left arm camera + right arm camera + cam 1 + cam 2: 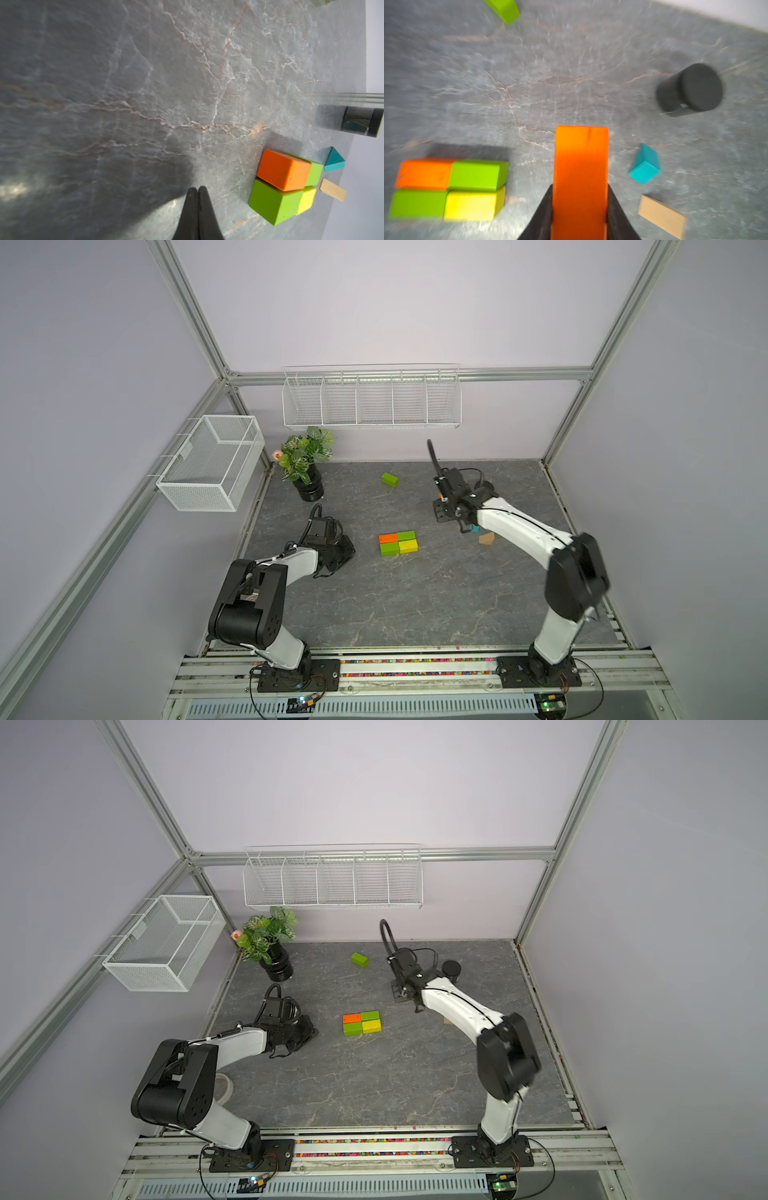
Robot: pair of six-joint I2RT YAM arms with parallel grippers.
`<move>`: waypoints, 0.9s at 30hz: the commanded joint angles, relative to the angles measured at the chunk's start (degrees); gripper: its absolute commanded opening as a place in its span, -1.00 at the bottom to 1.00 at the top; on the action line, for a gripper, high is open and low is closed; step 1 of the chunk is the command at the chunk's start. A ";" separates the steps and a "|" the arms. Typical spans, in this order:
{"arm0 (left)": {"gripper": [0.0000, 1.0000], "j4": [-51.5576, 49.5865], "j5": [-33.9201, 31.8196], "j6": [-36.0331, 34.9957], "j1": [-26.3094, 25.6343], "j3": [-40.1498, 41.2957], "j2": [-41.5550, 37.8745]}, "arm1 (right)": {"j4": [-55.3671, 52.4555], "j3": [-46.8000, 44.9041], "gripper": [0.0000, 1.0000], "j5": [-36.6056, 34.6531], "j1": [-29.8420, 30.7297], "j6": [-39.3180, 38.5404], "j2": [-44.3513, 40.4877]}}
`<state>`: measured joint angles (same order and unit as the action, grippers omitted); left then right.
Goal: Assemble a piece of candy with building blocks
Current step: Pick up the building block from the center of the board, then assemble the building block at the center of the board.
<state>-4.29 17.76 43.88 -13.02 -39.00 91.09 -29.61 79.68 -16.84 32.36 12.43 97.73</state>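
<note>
Four building blocks form a two-by-two patch mid-table: an orange brick [388,538], two green bricks [406,536] and a yellow brick [408,546]. My right gripper [580,187] hangs right of the patch, shut on a second orange brick [580,166] that sticks out past its fingertips. The teal triangle [644,166] and the tan triangle [661,216] lie beside it on the table. A loose green brick [390,479] sits far back. My left gripper [197,188] rests shut and empty on the table left of the patch [282,182].
A black round jar [451,969] stands behind the right arm. A potted plant [305,466] is at the back left. A wire rack [372,400] hangs on the back wall and a mesh basket [212,462] on the left frame.
</note>
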 commanded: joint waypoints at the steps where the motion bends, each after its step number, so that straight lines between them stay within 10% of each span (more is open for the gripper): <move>1: -1.00 0.41 -0.71 -0.02 -0.17 -0.01 2.59 | 7.94 -8.71 -0.83 20.17 1.21 -8.90 -7.39; 6: -1.00 1.22 -0.91 0.20 -0.25 -0.06 3.98 | 1.62 -15.15 -0.87 41.43 2.08 -18.73 -14.43; 11: -1.00 1.44 -0.61 0.59 -0.69 -0.19 4.20 | -4.65 -15.54 -0.87 46.61 3.35 -24.96 -14.45; 27: -1.00 0.28 -0.60 0.36 -1.04 -0.90 4.73 | 0.88 -15.21 -0.87 24.80 9.91 -36.75 -0.37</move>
<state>-0.03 18.11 43.92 -13.58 -39.77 93.78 -31.07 63.81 11.77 41.36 -21.15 96.23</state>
